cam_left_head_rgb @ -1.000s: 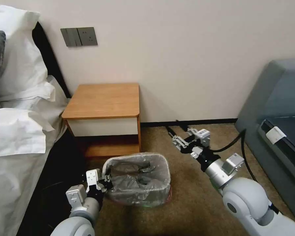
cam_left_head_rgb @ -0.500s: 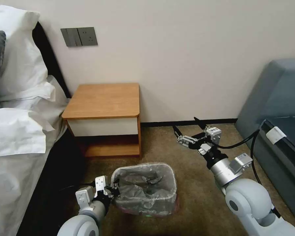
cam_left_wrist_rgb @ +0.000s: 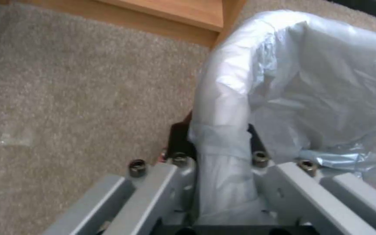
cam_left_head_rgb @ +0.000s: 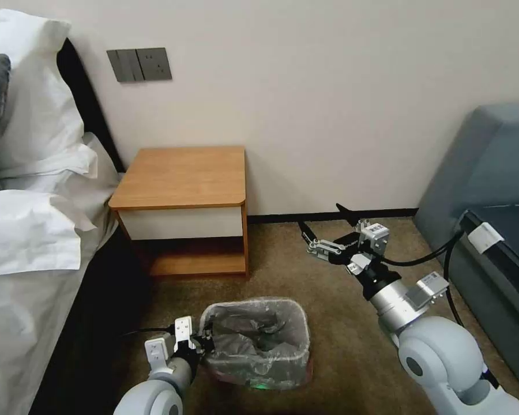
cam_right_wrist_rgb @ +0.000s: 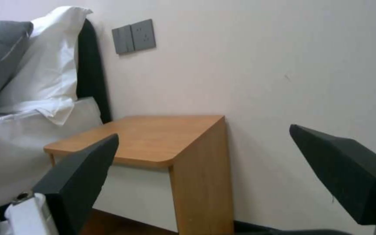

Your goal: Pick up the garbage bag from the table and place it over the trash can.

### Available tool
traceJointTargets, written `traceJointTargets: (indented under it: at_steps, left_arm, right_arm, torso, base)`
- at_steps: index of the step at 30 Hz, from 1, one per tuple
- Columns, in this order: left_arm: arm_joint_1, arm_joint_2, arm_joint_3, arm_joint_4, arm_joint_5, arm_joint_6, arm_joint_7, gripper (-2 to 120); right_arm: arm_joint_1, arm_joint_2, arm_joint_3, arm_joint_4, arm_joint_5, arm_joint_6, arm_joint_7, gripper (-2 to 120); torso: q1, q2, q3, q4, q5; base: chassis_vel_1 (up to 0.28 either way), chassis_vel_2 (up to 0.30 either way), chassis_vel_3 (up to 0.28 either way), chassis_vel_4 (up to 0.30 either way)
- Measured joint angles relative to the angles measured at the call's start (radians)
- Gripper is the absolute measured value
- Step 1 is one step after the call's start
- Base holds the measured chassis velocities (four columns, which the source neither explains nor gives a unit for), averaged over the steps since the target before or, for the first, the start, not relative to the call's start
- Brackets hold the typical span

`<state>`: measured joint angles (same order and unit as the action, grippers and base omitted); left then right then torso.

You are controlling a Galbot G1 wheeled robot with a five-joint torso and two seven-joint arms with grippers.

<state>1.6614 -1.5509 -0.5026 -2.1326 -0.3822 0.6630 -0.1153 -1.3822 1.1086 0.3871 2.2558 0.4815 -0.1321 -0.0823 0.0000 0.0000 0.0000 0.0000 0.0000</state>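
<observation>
The garbage bag, thin crinkled grey plastic, lines the trash can and folds over its rolled rim on the carpet before the table. My left gripper is shut on the bag-covered rim at the can's left side. In the left wrist view the bag wraps the rim, and the gripper pinches it between dark pads. My right gripper hangs open above the carpet, right of the can and apart from it. Its dark fingers frame the table.
A bed with white pillows stands on the left, close to the table and my left arm. A grey sofa fills the right side beside my right arm. The wall with a grey switch plate is behind. Open brown carpet lies between can and sofa.
The left gripper has dragged the bagged trash can toward me and a little to the right. The right gripper has moved right and opened wider.
</observation>
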Motion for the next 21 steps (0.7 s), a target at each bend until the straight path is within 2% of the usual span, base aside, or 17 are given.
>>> traceJointTargets:
  at_steps: [1,5,6,9,10,11,13,16,17,20,21]
  left_arm:
    - [0.000,0.000,0.000,0.000,0.000,0.000,0.000,13]
    - [-0.001,0.001,-0.001,0.002,-0.001,-0.008,0.003,33]
    - [-0.001,0.001,-0.001,0.002,-0.001,-0.008,0.003,33]
    - [0.000,0.002,-0.002,0.000,-0.001,-0.012,0.007,47]
    - [0.000,0.002,-0.002,0.000,-0.001,-0.012,0.007,47]
    - [0.002,0.003,-0.001,-0.009,-0.001,-0.012,0.007,53]
    - [0.007,0.004,-0.001,-0.020,-0.001,-0.012,0.007,57]
    - [0.024,0.006,0.000,-0.051,-0.001,-0.012,0.002,70]
    - [0.024,0.006,0.000,-0.051,-0.001,-0.012,0.002,70]
    - [0.042,0.008,0.001,-0.095,-0.001,-0.017,-0.002,85]
    - [0.042,0.008,0.001,-0.095,-0.001,-0.017,-0.002,85]
  right_arm:
    - [0.000,0.000,0.000,0.000,0.000,0.000,0.000,100]
    - [0.002,0.004,-0.005,-0.013,-0.002,0.000,0.000,100]
    - [0.002,0.004,-0.005,-0.013,-0.002,0.000,0.000,100]
    - [0.003,0.008,-0.011,-0.018,-0.006,0.000,-0.001,100]
    - [0.003,0.008,-0.011,-0.018,-0.006,0.000,-0.001,100]
    - [0.004,0.009,-0.012,-0.019,-0.006,0.000,-0.001,100]
    - [0.005,0.010,-0.013,-0.022,-0.007,0.000,-0.001,100]
    - [0.008,0.012,-0.016,-0.025,-0.010,0.000,0.000,100]
    - [0.008,0.012,-0.016,-0.025,-0.010,0.000,0.000,100]
    - [0.007,0.017,-0.020,-0.025,-0.016,0.000,0.000,100]
    - [0.007,0.017,-0.020,-0.025,-0.016,0.000,0.000,100]
  torso:
    - [0.000,0.000,0.000,0.0000,0.0000]
    - [0.000,0.000,0.000,0.0000,0.0000]
    - [0.000,0.000,0.000,0.0000,0.0000]
    - [0.000,0.000,0.000,0.0000,-0.0001]
    - [0.000,0.000,0.000,0.0000,-0.0001]
    - [0.000,0.000,0.000,0.0000,-0.0001]
    - [0.000,0.000,0.000,0.0000,-0.0001]
    - [0.000,0.000,0.000,0.0000,-0.0001]
    - [0.000,0.000,0.000,0.0000,-0.0001]
    - [0.000,0.000,0.000,0.0000,-0.0001]
    - [0.000,0.000,0.000,0.0000,-0.0001]
  base:
    - [0.000,0.000,0.000,0.000]
    - [0.000,0.000,0.000,0.000]
    - [0.000,0.000,0.000,0.000]
    - [0.000,0.000,0.000,0.000]
    - [0.000,0.000,0.000,0.000]
    - [0.000,0.000,0.000,0.000]
    - [0.000,0.000,0.000,0.000]
    - [0.000,0.000,0.000,0.000]
    - [0.000,0.000,0.000,0.000]
    - [0.000,0.000,0.000,0.000]
    - [0.000,0.000,0.000,0.000]
